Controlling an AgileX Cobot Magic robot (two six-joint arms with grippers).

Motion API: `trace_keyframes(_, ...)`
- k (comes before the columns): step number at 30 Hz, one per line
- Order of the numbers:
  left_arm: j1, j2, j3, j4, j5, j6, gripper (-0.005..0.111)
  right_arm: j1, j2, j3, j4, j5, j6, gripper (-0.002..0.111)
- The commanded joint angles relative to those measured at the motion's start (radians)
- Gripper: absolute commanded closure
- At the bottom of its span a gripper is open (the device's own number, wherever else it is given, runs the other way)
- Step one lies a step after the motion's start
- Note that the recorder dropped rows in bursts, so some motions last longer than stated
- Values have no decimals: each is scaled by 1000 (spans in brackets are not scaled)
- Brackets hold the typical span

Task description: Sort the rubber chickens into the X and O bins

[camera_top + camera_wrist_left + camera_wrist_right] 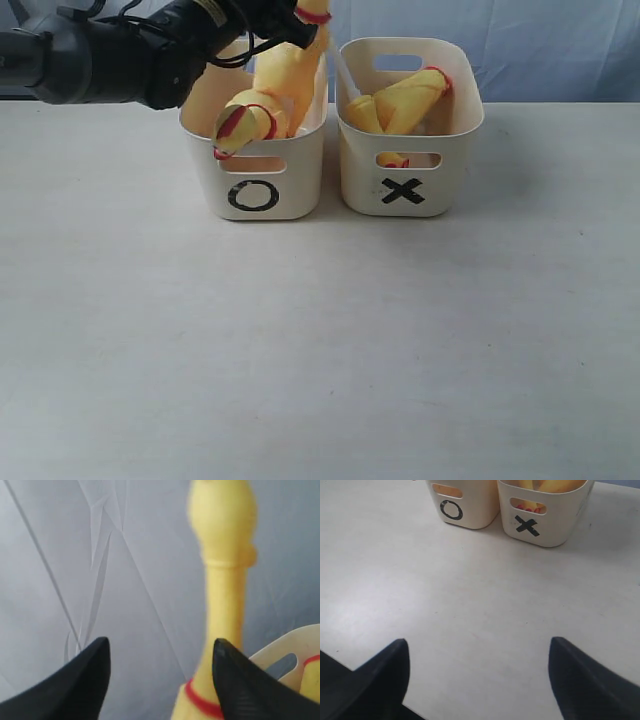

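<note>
Right claw [478,641]: spread wide, nothing gripped; pale tabletop [470,590] below it. Ahead of it, cream plastic tub marked O [480,505] and matching tub marked X [560,520] are set side by side. Yellow rubber chickens [405,100] are lodged in both. Left claw [161,640]: released above O tub; upright chicken neck [222,610] seen beside one finger.

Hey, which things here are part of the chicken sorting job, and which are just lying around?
Part of the job: O bin, X bin, chickens in the O bin, chickens in the X bin, left gripper, right gripper.
Not part of it: table, backdrop.
</note>
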Motion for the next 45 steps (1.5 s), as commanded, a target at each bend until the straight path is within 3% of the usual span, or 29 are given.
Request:
trace_keyframes(1,1,1,2,-61,19,-7,46,-3,-7,5,-2,-1,-7,36)
trace_keyframes(12,7,-39,2,-65,59,21,46,-3,-7,5,-6,-1,-7,36)
trace_keyframes(19,55,-109,2,-41,313,48,46,-3,-7,5,-14,-1,-9,36)
trace_keyframes(22,64,-144,24,-2,320,44,60,-3,-7,5,-14,-1,-9,36)
trace_keyframes(30,-86,-173,31,423,287,9,63,-3,-7,5,-16,-1,-9,36)
trace_keyframes(36,-97,-173,31,387,185,9,63,-3,-7,5,-16,-1,-9,36)
trace_keyframes(41,-98,-175,31,381,417,9,66,-3,-7,5,-20,-1,-9,36)
trace_keyframes(45,-94,-201,38,375,699,9,94,-3,-7,5,-36,-1,-9,36)
